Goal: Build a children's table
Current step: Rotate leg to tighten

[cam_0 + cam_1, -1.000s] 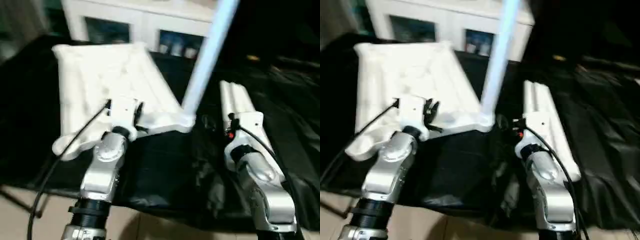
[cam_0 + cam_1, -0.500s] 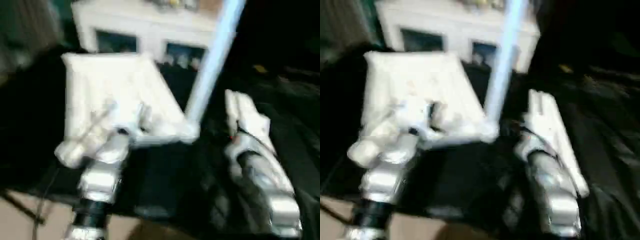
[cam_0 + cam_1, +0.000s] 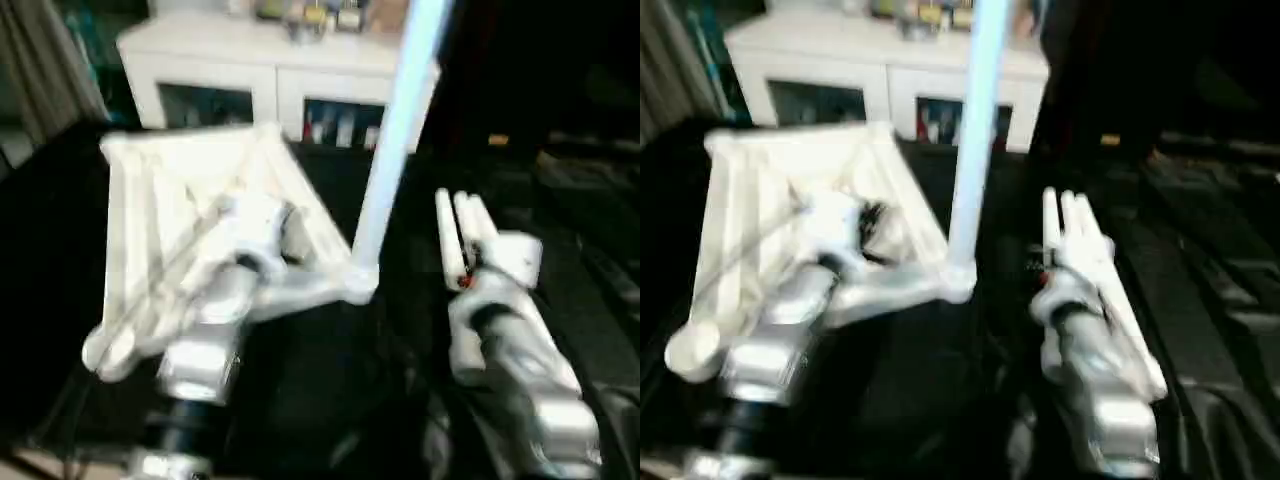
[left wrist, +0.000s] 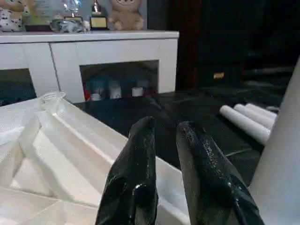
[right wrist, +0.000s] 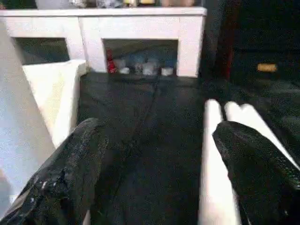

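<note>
The children's table lies as parts on the black sheet. Its white ribbed top (image 3: 170, 200) is upside down at the left, and one white leg (image 3: 392, 140) stands upright in the near right corner socket (image 3: 358, 285). Three loose white legs (image 3: 455, 230) lie side by side to the right. My left gripper (image 4: 164, 126) hovers over the top's near part, its fingers (image 4: 140, 159) a narrow gap apart with nothing between them. Wide open and holding nothing, my right gripper (image 5: 157, 129) hangs just above the near ends of the loose legs (image 5: 213, 154).
A white cabinet (image 3: 270, 80) with glass doors stands behind the work table, with small toys and trophies (image 4: 124, 14) on it. The black sheet (image 3: 320, 380) lies wrinkled at the right and runs to the near edge under my forearms.
The head camera has tilted and shifted, so the whole picture moved. Both grippers have moved but stay over the top and the loose legs, with their jaws unchanged.
</note>
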